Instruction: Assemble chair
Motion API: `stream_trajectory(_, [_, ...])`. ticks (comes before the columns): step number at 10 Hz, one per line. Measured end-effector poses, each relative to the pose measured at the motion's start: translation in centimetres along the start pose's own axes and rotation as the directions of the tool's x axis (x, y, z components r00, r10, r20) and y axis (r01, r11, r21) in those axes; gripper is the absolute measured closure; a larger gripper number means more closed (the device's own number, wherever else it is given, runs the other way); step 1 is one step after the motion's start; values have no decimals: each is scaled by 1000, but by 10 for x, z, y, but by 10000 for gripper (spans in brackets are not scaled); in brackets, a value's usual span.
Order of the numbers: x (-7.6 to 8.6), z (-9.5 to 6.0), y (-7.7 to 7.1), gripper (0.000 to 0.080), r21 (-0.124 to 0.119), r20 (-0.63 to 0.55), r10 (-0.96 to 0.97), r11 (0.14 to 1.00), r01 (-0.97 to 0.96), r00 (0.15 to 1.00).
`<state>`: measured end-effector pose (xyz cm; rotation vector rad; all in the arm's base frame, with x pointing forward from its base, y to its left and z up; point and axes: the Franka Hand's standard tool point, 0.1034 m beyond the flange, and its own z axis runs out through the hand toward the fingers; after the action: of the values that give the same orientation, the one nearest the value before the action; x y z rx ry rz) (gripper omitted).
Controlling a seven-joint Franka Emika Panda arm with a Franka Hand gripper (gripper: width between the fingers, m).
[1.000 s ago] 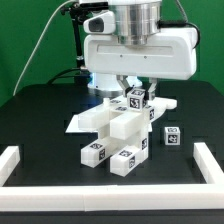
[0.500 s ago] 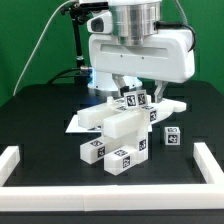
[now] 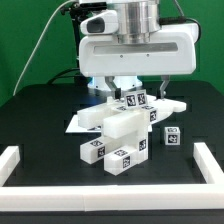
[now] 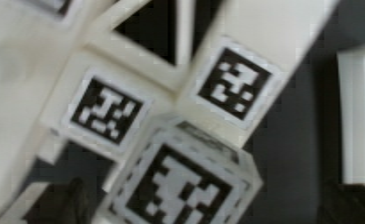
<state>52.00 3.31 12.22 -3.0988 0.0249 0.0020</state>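
Chunky matte-white tagged plastic chair pieces [image 3: 118, 135] heaped at frame centre on black table [image 3: 40, 120]; one small tagged block [image 3: 172, 136] just right. Two-finger gripper [image 3: 125, 92] over heap; open, grasp: cannot tell.

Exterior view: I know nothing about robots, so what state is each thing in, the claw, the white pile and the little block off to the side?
gripper: lowered right above the pile; open.
chair pieces: clustered and stacked mid-table, not a finished chair.
small tagged block: lying alone on the table, to the exterior view's right of the pile, apart from it.
border rail: lying along the table's edge.
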Motion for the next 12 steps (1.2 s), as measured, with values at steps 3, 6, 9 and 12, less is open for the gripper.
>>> stream_trajectory(3, [-4,2,1,151,-3,-3,-186,983,186,983])
stream_trajectory(6, [-2,4,3,151,-28,-18,-389,921,388,921])
stream_trajectory(9, [-2,4,3,406,-27,-18,-350,936,350,936])
stream_trajectory(12, [-2,4,2,514,-20,-26,-142,990,142,990])
